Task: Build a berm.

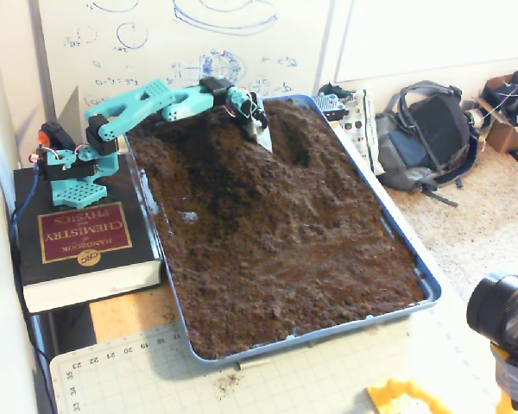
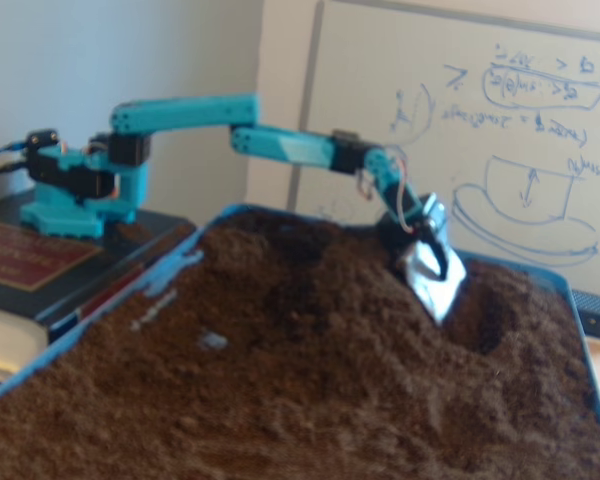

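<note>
Filling almost the whole blue tray [image 1: 427, 289], loose dark brown soil [image 1: 285, 259] is seen in both fixed views. The berm [image 1: 216, 142] is located at the far end of the tray, nearest the whiteboard [image 1: 190, 39], as a raised mound whose slope falls toward the flatter soil in front. A hollow [image 1: 295, 142] lies just beside the mound, on its right in both fixed views.

The teal arm [image 1: 147, 99] is stretched out from its base across the mound. The gripper [image 2: 432, 280] carries a pale scoop-like blade, which is set against the mound's flank at the edge of the hollow. How far the jaws stand apart cannot be told, and no soil is visibly carried on the blade.

The step in hand is judged to be the shaping or loading of the mound's side. For a good result, soil should be drawn from the hollow and the low ground, not from the mound itself. The blade should be kept shallow so that the slope is not undercut. Material should be released on the crest, since loose crumbs are likely to roll back down.

The base is seated on a thick book [image 1: 82, 241], on whose red cover label "HANDBOOK", "CHEMISTRY" and "PHYSICS" are read upside down. Numbers are printed along the cutting mat [image 1: 138, 371]. The whiteboard sketches are not legible.
</note>
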Robot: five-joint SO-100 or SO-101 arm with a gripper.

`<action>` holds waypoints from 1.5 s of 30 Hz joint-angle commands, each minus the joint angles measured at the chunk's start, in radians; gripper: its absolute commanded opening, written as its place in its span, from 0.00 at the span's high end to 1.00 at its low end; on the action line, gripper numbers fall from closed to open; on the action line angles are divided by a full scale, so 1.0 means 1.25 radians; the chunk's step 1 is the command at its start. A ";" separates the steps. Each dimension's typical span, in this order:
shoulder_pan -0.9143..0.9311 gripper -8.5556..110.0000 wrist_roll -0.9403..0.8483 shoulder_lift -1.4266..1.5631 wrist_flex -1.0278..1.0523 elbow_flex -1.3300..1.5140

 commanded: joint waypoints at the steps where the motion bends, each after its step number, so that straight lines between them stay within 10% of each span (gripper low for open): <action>1: -0.015 0.92 -0.013 -0.050 -0.166 -0.141; 8: -0.020 0.93 -0.101 -0.162 -0.341 -0.086; 35: -0.015 0.93 -0.210 0.526 0.182 0.717; 45: 0.015 0.92 -0.185 0.672 0.202 0.623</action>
